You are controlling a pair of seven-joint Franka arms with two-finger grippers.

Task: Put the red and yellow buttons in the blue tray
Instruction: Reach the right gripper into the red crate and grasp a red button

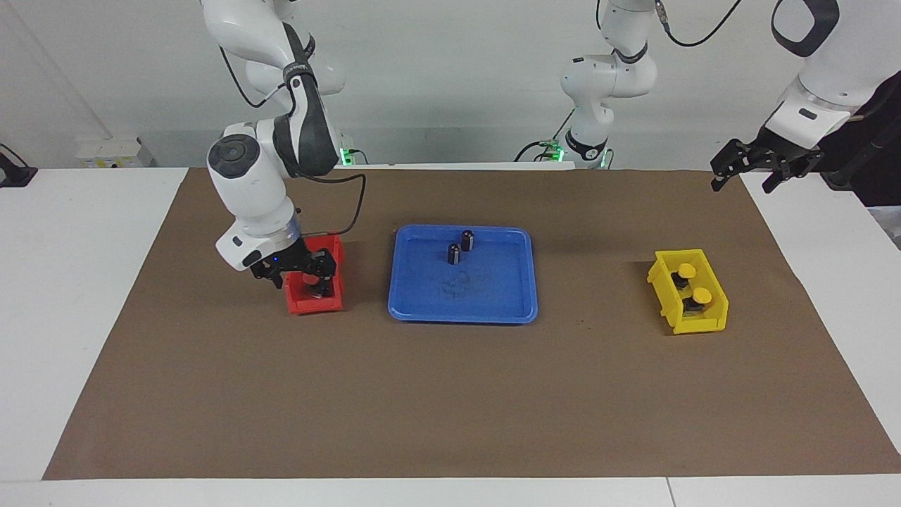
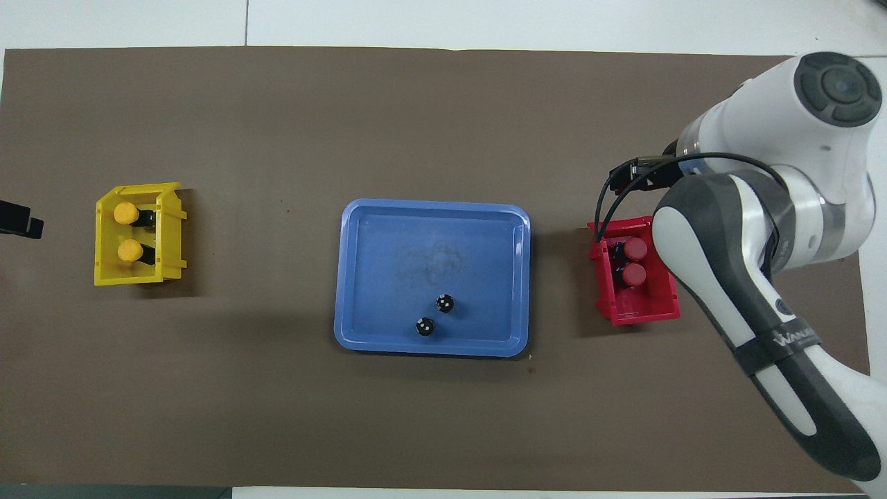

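Observation:
Two red buttons [image 2: 636,248] [image 2: 633,275] stand in a small red bin [image 2: 641,308] at the right arm's end of the table. My right gripper [image 1: 303,285] is above this bin [image 1: 317,304], its fingers open. Two yellow buttons [image 1: 686,271] [image 1: 701,296] stand in a small yellow bin [image 1: 704,325] at the left arm's end. The blue tray [image 1: 493,299] lies between the bins and holds no button. My left gripper [image 1: 745,184] waits open, raised over the mat's edge near its base.
Two capless dark cylinders [image 1: 468,240] [image 1: 454,254] stand in the tray, near its rim closest to the robots. A brown mat [image 1: 450,394] covers the table. In the overhead view the right arm [image 2: 734,277] covers its own gripper and part of the red bin.

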